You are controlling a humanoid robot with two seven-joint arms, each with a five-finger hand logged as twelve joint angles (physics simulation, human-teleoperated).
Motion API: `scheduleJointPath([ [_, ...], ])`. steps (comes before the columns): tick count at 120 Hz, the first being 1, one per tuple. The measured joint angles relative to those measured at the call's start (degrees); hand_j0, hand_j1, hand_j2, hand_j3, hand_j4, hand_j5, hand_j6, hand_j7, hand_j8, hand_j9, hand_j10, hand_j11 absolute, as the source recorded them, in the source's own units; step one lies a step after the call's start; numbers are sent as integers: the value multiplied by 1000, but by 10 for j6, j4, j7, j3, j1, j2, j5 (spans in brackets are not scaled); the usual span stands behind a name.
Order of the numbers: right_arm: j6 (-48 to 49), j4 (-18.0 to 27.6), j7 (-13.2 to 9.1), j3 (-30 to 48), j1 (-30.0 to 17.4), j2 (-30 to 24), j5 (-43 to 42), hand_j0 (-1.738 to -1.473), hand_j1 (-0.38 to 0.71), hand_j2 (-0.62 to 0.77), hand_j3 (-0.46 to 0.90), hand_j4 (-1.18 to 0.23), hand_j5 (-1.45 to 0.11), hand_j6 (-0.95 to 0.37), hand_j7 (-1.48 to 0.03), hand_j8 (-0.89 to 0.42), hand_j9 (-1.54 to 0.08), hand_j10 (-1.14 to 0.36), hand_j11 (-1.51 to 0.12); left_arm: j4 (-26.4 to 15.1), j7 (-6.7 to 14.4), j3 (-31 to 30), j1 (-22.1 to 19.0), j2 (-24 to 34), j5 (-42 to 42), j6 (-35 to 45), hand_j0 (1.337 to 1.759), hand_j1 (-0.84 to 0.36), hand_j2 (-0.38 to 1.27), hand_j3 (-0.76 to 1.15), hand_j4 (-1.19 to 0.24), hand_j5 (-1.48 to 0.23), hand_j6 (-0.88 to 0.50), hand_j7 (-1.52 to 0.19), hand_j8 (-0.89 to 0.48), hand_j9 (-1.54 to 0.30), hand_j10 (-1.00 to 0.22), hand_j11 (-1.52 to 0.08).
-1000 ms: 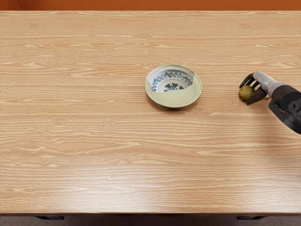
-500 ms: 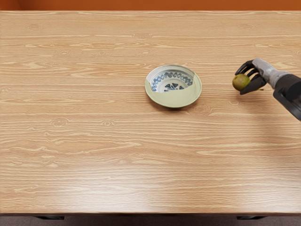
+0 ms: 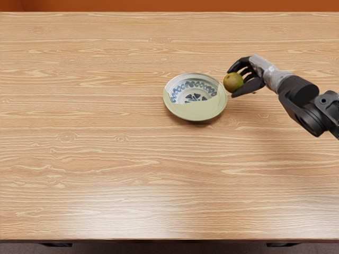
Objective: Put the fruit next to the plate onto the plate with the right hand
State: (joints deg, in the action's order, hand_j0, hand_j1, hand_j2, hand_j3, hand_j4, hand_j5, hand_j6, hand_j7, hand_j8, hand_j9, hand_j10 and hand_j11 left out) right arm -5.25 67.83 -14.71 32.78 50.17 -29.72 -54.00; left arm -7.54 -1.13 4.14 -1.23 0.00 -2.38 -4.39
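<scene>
I see the light wooden table [image 3: 106, 174] filling the frame, with the round cream plate with a blue pattern [image 3: 197, 111] just right of centre. At upper right, my right hand [image 3: 248, 76] has its dark fingers clamped on the small yellow-green round fruit [image 3: 233, 82], just beside the plate's upper right edge.

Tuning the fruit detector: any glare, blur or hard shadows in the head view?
Head view: sharp, no blur on the right hand or the green fruit it holds; lighting flat; only a thin soft shadow under the plate at its front rim; a pale sheen covers its front half; mild gloss on the wooden table.
</scene>
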Motion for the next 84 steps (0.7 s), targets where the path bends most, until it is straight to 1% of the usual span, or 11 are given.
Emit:
scheduleJointPath([
  [29,0,1,0,18,1,58,1,-1656,211,210,1,-600,-959,-411,-919,-452,-956,-540,-965,0,0,0,0,0,0,0,1658,349,0,0,-1,0,-1,0,0,0,0,0],
  [59,-1,-1,0,9,-1,117,0,-1657,222,224,1,-599,-945,-412,-903,-451,-940,-538,-947,0,0,0,0,0,0,0,1658,349,0,0,-1,0,-1,0,0,0,0,0],
  [67,-2,-3,0,3,-1,127,0,-1657,224,232,1,-600,-941,-414,-899,-451,-934,-540,-942,0,0,0,0,0,0,0,1658,349,0,0,-1,0,-1,0,0,0,0,0],
  [84,-4,-10,0,-1,-2,135,-1,-1657,215,203,1,-609,-919,-422,-882,-465,-915,-547,-930,0,0,0,0,0,0,0,1658,349,0,0,0,0,-1,0,0,0,0,0],
])
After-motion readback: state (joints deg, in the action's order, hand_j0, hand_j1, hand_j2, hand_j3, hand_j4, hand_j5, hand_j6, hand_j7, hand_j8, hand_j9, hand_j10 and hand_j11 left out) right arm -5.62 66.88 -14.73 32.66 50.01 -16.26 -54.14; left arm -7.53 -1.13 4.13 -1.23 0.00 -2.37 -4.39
